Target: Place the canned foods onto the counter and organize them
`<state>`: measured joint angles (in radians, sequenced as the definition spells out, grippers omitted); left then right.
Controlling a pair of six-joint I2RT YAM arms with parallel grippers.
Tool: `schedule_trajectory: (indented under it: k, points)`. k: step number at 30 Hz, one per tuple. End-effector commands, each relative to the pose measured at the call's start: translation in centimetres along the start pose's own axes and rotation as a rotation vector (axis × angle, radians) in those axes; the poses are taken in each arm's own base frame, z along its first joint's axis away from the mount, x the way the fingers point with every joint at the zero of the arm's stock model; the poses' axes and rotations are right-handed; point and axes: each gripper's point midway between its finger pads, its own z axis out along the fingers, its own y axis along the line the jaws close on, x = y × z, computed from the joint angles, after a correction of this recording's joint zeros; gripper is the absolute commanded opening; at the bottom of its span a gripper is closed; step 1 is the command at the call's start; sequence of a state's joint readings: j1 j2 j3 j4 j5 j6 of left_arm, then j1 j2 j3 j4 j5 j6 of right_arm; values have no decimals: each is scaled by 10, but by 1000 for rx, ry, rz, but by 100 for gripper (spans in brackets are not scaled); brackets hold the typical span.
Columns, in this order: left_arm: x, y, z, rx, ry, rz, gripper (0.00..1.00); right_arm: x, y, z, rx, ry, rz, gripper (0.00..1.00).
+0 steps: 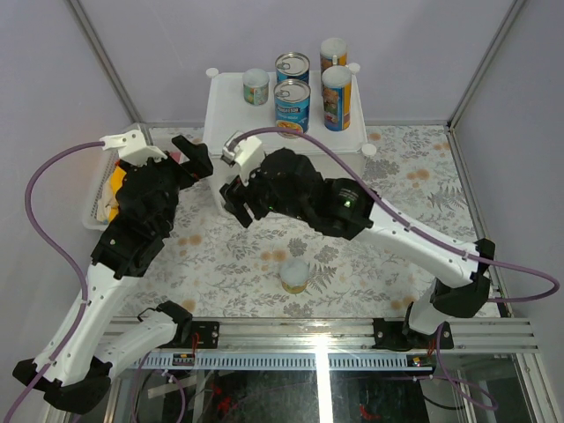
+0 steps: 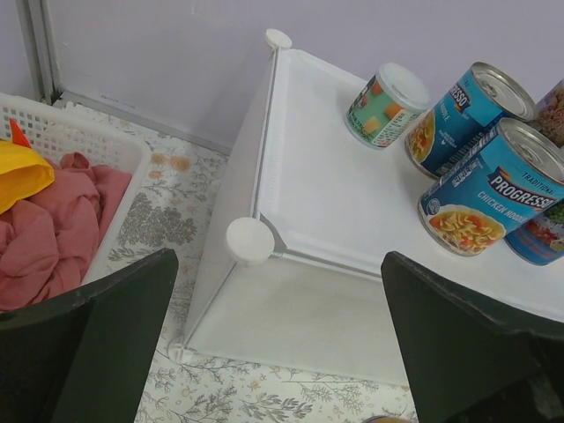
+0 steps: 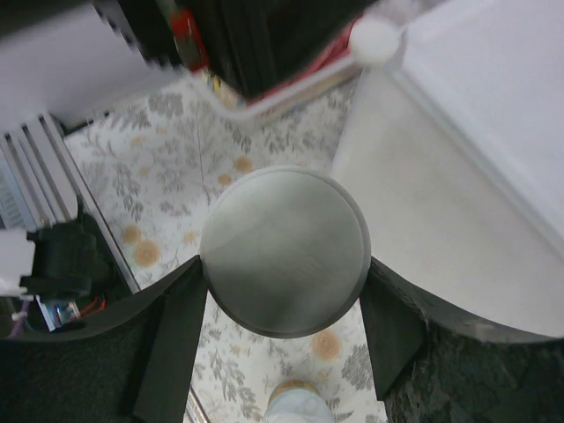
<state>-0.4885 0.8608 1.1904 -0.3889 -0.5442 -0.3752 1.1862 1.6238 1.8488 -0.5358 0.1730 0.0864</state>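
Observation:
The counter (image 1: 231, 106) is a white box at the back; it also shows in the left wrist view (image 2: 352, 194). On it stand a small jar (image 1: 256, 86), two blue cans (image 1: 292, 67) (image 1: 292, 106) and two tall canisters (image 1: 333, 53) (image 1: 336, 97). My right gripper (image 1: 240, 204) is in front of the counter's left side, shut on a can whose round grey end (image 3: 284, 251) faces the wrist camera. My left gripper (image 1: 194, 160) is open and empty (image 2: 278, 335) beside the counter's left corner. Another small jar (image 1: 295, 275) stands upright on the table.
A white mesh basket (image 1: 95, 204) at the left holds a pink cloth (image 2: 62, 220) and a yellow cloth thing. The two grippers are close together by the counter's front left knob (image 2: 250, 240). The table has a floral cloth (image 1: 397, 176).

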Motion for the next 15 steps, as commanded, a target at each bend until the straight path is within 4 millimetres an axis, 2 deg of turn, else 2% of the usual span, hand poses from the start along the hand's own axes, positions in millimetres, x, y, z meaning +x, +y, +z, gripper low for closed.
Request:
schedule_trajectory:
  k: [1,3,4,8,15]
  points:
    - [-16,-5,4,6,-68,-28,100,-71,-16,-31,66,-171,-20,11]
    - [-16,-5,4,6,-70,-29,100,-85,-24,-36,86,-198,-17,11]
    - [-16,-6,4,7,-71,-30,100,-85,-28,-28,99,-187,-18,11]
    - [-16,-7,7,8,-71,-29,100,-103,-50,-21,138,-208,12,11]
    - [-14,-10,12,10,-75,-24,100,-118,-89,-1,210,-255,49,10]
